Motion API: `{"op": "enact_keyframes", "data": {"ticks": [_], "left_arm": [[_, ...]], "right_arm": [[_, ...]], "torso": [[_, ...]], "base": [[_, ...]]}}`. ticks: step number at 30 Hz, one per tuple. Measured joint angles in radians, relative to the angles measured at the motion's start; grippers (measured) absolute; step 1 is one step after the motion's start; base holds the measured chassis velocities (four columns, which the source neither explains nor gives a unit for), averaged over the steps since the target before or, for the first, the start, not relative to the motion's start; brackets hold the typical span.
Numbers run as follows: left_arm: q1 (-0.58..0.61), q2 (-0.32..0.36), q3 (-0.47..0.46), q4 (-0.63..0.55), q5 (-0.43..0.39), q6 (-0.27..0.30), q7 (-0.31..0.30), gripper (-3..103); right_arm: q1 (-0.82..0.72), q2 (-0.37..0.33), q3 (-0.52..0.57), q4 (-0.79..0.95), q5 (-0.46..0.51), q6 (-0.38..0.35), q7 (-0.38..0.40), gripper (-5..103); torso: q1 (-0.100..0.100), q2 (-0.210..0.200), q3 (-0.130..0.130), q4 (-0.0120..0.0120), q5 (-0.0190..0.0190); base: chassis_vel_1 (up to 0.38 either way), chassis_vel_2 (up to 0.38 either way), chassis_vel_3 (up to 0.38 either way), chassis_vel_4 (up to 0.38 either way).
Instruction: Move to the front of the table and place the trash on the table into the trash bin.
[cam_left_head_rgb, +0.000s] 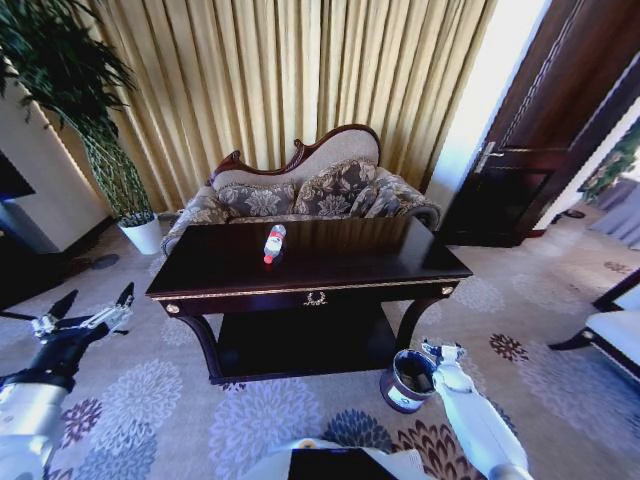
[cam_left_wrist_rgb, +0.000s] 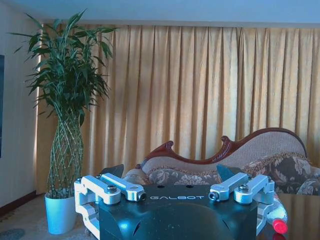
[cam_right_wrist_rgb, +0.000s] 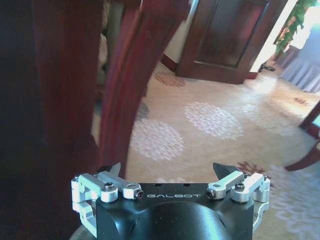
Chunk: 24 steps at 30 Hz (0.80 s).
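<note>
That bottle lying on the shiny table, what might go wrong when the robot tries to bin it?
The bottle lies on its side mid-table, far from the open left pincer, so a nudge could roll it across the glossy top. The trash bin stands on the carpet right beside the open right pincer and a table leg, so that arm might tip it.

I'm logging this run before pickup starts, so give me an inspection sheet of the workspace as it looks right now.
Surface: table, glossy, dark.
Job's things: bottle lying on the tabletop; trash bin on the carpet by the table's right front leg.
Clutter: nothing seen.
Grippers: left gripper raised at the left, jaws open, holding nothing; right gripper beside the bin, jaws open.
Cables: nothing seen.
Surroundings: sofa, curtains, potted plant, door.
</note>
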<state>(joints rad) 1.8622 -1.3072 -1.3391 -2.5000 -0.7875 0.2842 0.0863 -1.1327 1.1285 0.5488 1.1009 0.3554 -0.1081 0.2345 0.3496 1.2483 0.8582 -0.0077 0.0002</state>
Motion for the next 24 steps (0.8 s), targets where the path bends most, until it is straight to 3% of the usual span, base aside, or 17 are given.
{"op": "enact_keyframes", "data": {"ticks": [4,10,11,14,24], "left_arm": [[-0.001,-0.007,0.001,0.000,0.000,0.000,0.001,100],[0.001,-0.011,0.003,0.000,0.000,-0.001,0.003,100],[0.001,-0.011,0.003,0.000,0.000,-0.001,0.003,100],[0.004,-0.011,0.002,0.000,0.000,-0.002,0.004,100],[0.008,-0.015,-0.001,0.000,0.000,-0.006,0.006,100]], "right_arm": [[-0.112,-0.035,0.014,0.229,0.109,-0.007,-0.044,100],[-0.272,-0.047,0.059,0.598,0.130,0.032,-0.066,100],[-0.272,-0.047,0.059,0.598,0.130,0.032,-0.066,100],[-0.406,-0.033,0.081,0.901,0.126,-0.005,-0.058,100],[-0.473,-0.020,0.049,1.276,0.104,-0.135,0.016,100]], "torso": [[0.000,0.000,0.000,0.0000,-0.0004],[0.000,0.000,0.000,0.0006,-0.0006],[0.000,0.000,0.000,0.0006,-0.0006],[0.000,0.000,0.000,-0.0001,-0.0007],[0.000,0.000,0.000,0.0003,-0.0004]], "base": [[0.000,0.000,0.000,0.000],[0.000,0.000,0.000,0.000],[0.000,0.000,0.000,0.000],[0.000,0.000,0.000,0.000],[0.000,0.000,0.000,0.000]]}}
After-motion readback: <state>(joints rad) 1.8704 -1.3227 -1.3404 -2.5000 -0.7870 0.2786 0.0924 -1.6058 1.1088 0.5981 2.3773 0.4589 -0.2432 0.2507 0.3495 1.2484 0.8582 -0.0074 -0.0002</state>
